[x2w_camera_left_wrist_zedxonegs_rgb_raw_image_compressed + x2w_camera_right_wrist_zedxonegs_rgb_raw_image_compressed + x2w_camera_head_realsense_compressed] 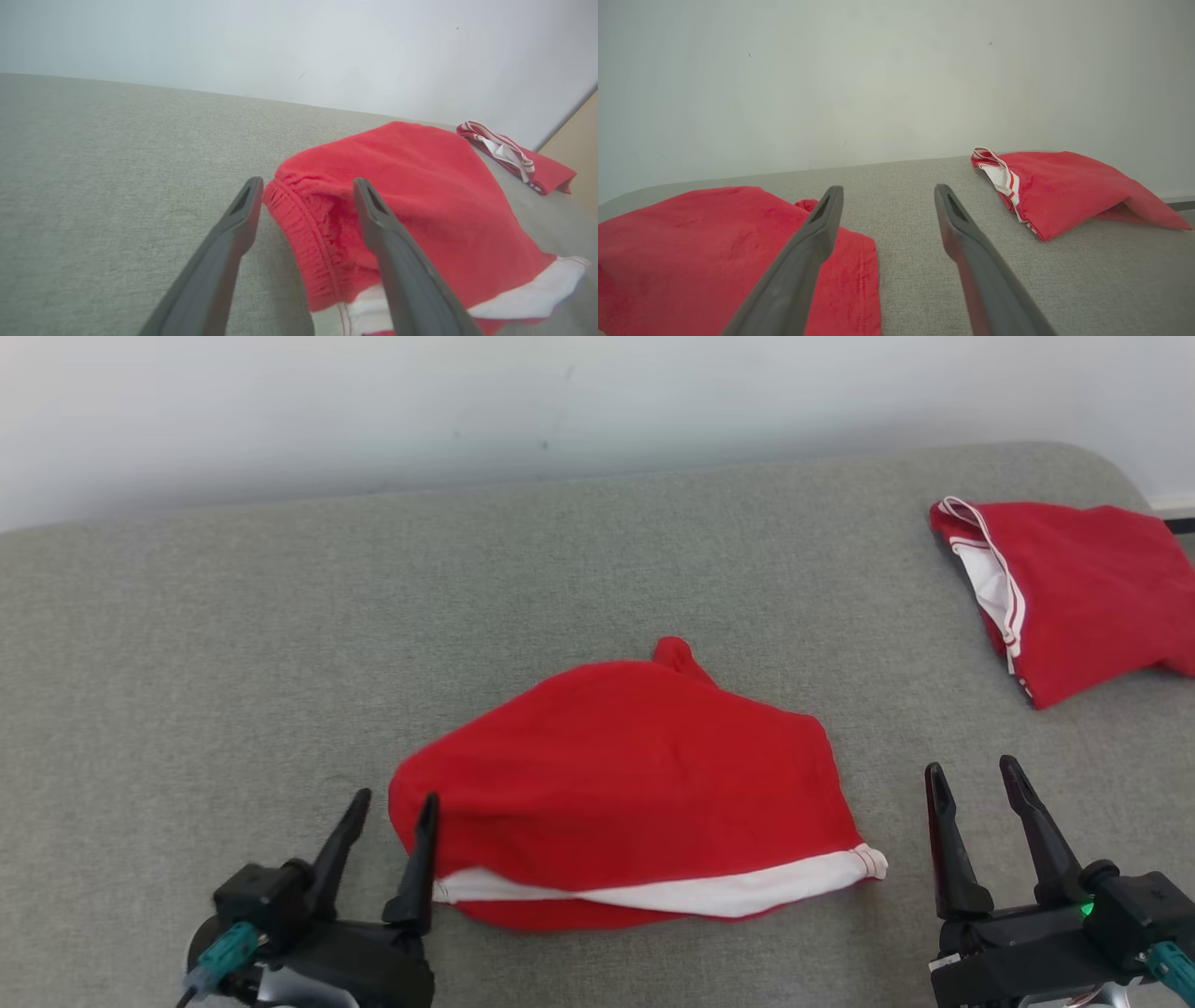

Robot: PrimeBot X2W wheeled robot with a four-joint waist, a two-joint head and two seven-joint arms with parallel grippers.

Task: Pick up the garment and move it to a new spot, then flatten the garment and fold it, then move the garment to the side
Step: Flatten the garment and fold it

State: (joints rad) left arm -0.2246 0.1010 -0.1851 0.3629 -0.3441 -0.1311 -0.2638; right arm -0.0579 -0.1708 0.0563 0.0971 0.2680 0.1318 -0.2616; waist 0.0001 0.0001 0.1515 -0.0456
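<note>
Grey woven cloth covers the counter [233,644], which runs back to a plain pale wall [467,401]. On my head feed the red garment [635,775] lies near the front edge, about midway across. It is spread in a rough dome with a white hem band [709,893] along its near side. A second red garment [1074,588] lies well apart at the far right.

My left claw [396,796] is spread wide and holds nothing. It straddles the garment's left edge, one finger over bare counter and the other over red cloth. On the left wrist feed the gathered elastic edge [299,219] lies between them. My right claw [972,767] is likewise spread and empty, above bare counter just off the garment's right corner.

I judge the cloth light, soft and limp. It should sag and bunch once lifted, and a single pinch would probably let it fold on itself. The thicker seams look like the best hold, so I would take the elastic edge on the left and the white band's corner on the right, catching both layers without snagging the counter cover
</note>
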